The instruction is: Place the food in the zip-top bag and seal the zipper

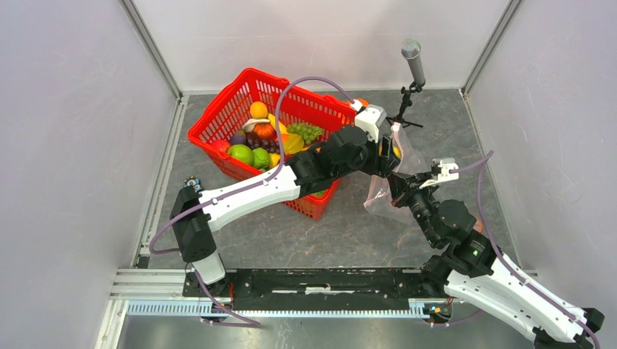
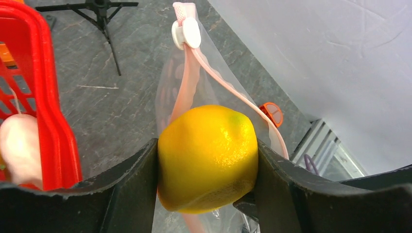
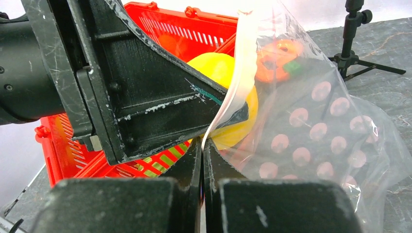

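Note:
My left gripper (image 2: 208, 160) is shut on a yellow lemon (image 2: 209, 145) and holds it at the open mouth of the zip-top bag (image 2: 170, 87). The pale-pink zipper (image 2: 187, 82) with its white slider (image 2: 186, 33) runs away from the lemon. In the top view the left gripper (image 1: 389, 156) reaches from the basket side to the bag (image 1: 378, 200). My right gripper (image 3: 202, 144) is shut on the bag's edge (image 3: 228, 92) and holds the bag (image 3: 316, 131) up. The lemon (image 3: 221, 68) shows partly behind the film. More food (image 1: 262, 142) lies in the basket.
The red mesh basket (image 1: 218, 120) stands at the back left. A microphone on a tripod (image 1: 412, 65) stands behind the bag. A flat orange object (image 2: 270, 112) lies on the floor past the bag. An orange shape (image 3: 274, 56) shows through the film. Grey walls enclose the table.

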Available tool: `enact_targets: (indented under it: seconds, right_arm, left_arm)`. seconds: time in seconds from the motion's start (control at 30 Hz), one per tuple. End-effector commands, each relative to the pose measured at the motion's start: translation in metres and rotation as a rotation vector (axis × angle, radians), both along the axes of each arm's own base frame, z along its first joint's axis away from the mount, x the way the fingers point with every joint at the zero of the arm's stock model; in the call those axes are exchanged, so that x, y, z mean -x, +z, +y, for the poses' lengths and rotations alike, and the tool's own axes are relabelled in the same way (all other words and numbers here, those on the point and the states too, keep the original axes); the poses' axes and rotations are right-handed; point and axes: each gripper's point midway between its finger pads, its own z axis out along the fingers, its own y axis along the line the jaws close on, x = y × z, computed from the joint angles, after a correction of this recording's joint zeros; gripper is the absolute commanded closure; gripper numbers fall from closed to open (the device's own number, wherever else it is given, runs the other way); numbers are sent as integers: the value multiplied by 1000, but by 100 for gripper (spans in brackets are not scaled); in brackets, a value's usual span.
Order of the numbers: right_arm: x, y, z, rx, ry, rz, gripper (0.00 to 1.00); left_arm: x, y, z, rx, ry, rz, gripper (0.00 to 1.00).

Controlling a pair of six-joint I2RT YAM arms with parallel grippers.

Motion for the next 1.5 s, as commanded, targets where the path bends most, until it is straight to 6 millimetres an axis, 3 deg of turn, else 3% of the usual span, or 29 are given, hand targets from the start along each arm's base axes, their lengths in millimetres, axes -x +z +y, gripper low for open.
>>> enact_targets:
  seconds: [0.0,0.17,0.53,0.67,0.8,0.97,1.13,1.3,1.47]
  right_arm:
    - [2,9,7,-27,33,-18,100]
    - [4,13,1,-51,21,-29,100]
    - [8,30,-8,-69,4,-60,100]
    - [4,32,-21,-3,-60,-50,100]
    - [4,33,-22,21,-59,-58,100]
    - [0,18,-24,46,-86,-23,100]
    - [2,20,-23,46,-71,-42,100]
    - [-4,-2,-39,131,-177,55,100]
    - [-3,-8,-59,121,-269,57,100]
  left_arm:
    - [21,37,-20,193,-110,35,55]
    - [17,24,-26,341,-162,149,60]
    - [-7,-34,5,-60,3,22,60]
    - [-8,-47,10,-174,9,-9,60]
    - [-8,-57,11,-225,8,-17,60]
    - [-5,-44,10,-215,-6,-41,60]
    - [-9,-47,18,-273,25,-49,59]
    - [-2,-21,21,-182,10,-66,55]
    - [9,5,31,-67,-50,-31,53]
